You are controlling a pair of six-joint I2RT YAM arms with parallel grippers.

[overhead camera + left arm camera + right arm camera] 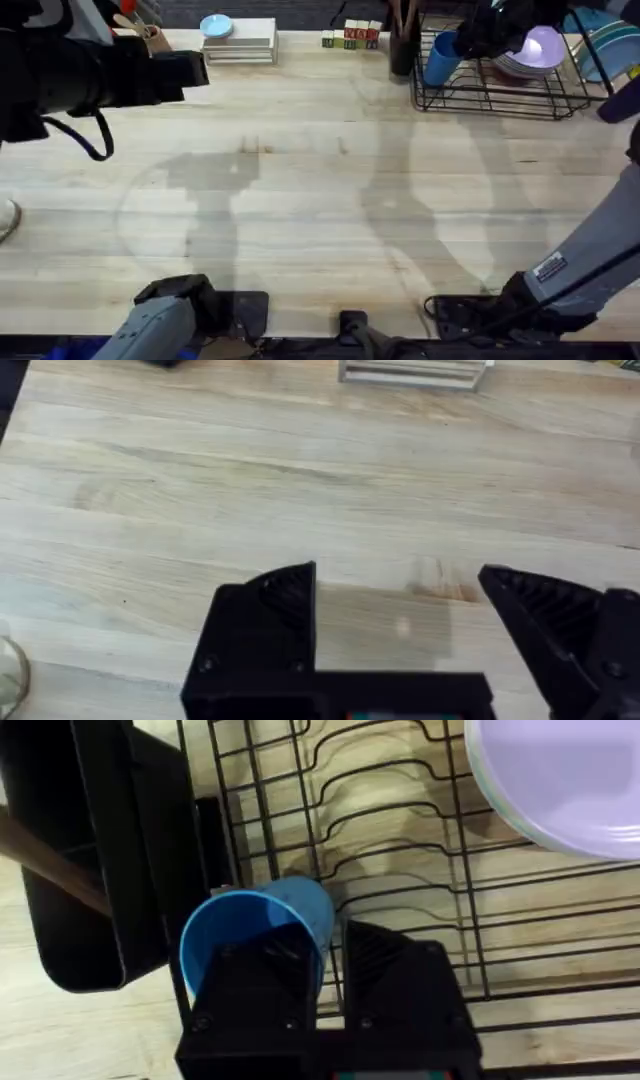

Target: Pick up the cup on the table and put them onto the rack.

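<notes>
The blue cup (pixel 440 58) hangs tilted at the left end of the black wire rack (pixel 500 95), just over its edge wire. My right gripper (pixel 462 42) is slightly open around the cup's rim. In the right wrist view one finger (pixel 262 990) sits inside the cup (pixel 255 925) and the other finger (pixel 392 990) lies outside its wall, above the rack's prongs (pixel 400 850). My left gripper (pixel 410 625) is open over bare table (pixel 300 480), with nothing between its fingers. From overhead the left arm (pixel 100 75) looms dark and blurred at the upper left.
A dark utensil holder (pixel 403 45) stands right beside the rack's left end, next to the cup. Lavender plates (pixel 540 50) and teal plates (pixel 605 50) fill the rack's right part. A white stacked stand (pixel 240 45) and lettered blocks (pixel 350 38) line the far edge.
</notes>
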